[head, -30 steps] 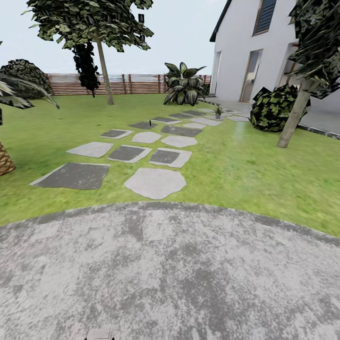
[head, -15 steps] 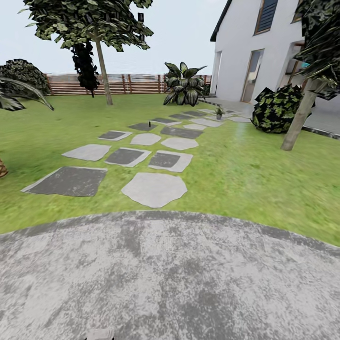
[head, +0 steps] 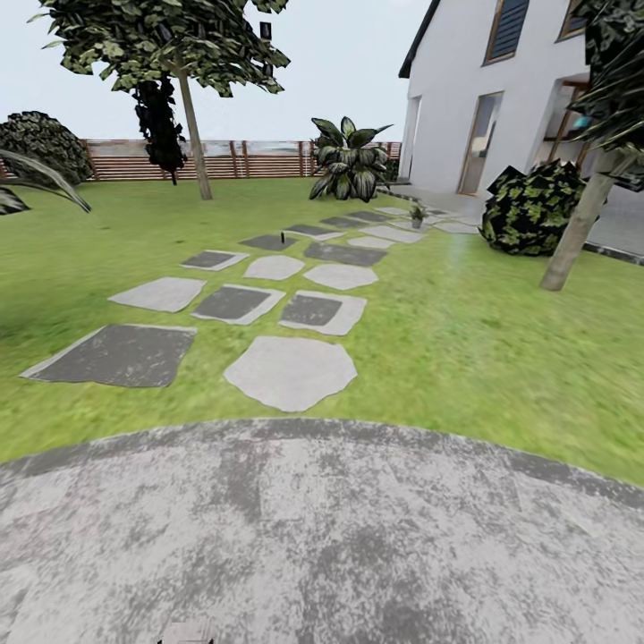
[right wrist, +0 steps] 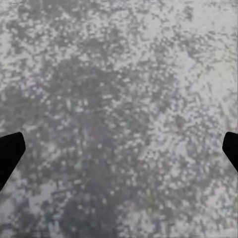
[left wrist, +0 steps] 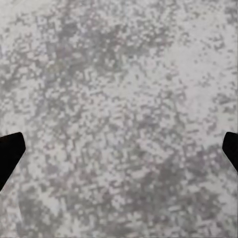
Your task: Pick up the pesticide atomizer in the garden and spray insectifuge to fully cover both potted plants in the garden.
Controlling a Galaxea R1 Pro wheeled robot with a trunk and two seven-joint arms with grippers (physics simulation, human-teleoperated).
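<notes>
Stones (head: 291, 371) are sliding lower in the head view as the camera advances over the patio (head: 322, 537). A small dark atomizer (head: 283, 237) (no readable label) is standing far up the path. Left gripper (left wrist: 119, 151) and right gripper (right wrist: 119, 151) are hanging spread wide, empty.

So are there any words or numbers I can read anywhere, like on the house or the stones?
None can be read. The white house, the wooden fence and the stepping stones carry no writing. A tiny dark object stands on a far stone, too small to tell whether it has a label.
</notes>
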